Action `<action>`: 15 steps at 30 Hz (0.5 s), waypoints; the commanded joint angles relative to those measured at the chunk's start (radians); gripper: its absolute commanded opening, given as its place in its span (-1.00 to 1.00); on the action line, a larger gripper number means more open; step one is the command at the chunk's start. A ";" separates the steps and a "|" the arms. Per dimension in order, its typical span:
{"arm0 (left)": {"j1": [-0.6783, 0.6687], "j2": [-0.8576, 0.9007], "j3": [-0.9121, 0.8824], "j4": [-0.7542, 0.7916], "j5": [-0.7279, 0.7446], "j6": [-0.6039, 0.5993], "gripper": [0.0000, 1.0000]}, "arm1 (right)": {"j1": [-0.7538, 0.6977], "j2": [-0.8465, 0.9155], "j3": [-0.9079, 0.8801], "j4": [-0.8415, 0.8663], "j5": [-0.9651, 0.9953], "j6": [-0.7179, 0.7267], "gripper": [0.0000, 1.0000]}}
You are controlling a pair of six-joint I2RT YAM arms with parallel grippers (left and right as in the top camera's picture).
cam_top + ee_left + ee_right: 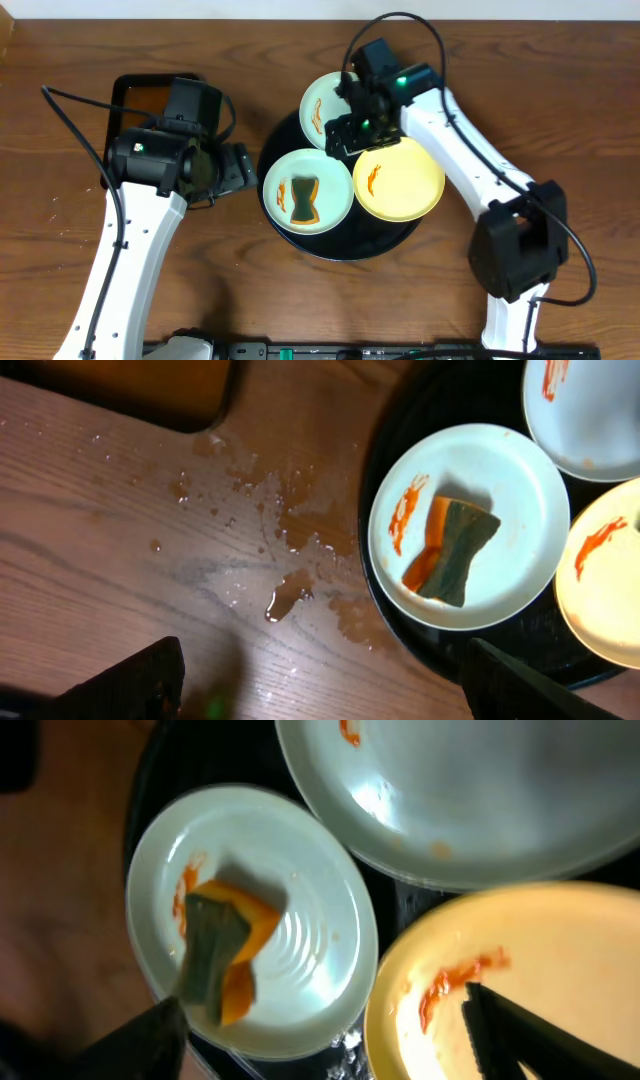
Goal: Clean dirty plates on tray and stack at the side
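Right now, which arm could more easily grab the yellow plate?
Probably right: the right claw, open, hovers at the rim of the yellow plate; the left claw sits off the tray, past the sponge plate.

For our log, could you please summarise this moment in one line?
sponge on smeared mint plate | left gripper open | right gripper open

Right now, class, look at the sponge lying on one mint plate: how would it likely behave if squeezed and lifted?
The sponge looks pinched at its waist, so it is probably soft and would squash rather than stay stiff. Orange sauce is smeared beside it, so it may be slick and drip.
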 commanded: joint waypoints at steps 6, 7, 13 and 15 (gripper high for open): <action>0.003 0.002 0.001 -0.003 -0.011 0.005 0.77 | 0.060 0.063 0.030 0.031 0.182 0.002 -0.03; 0.003 0.002 0.001 -0.003 -0.011 0.005 0.78 | 0.063 0.075 0.030 0.028 0.184 0.010 -0.09; 0.003 0.002 0.001 0.000 -0.011 0.005 0.78 | 0.065 0.146 0.030 0.024 0.184 0.099 -0.22; 0.003 0.002 0.001 0.000 -0.011 0.005 0.77 | 0.065 0.165 0.030 0.031 0.186 0.094 -0.20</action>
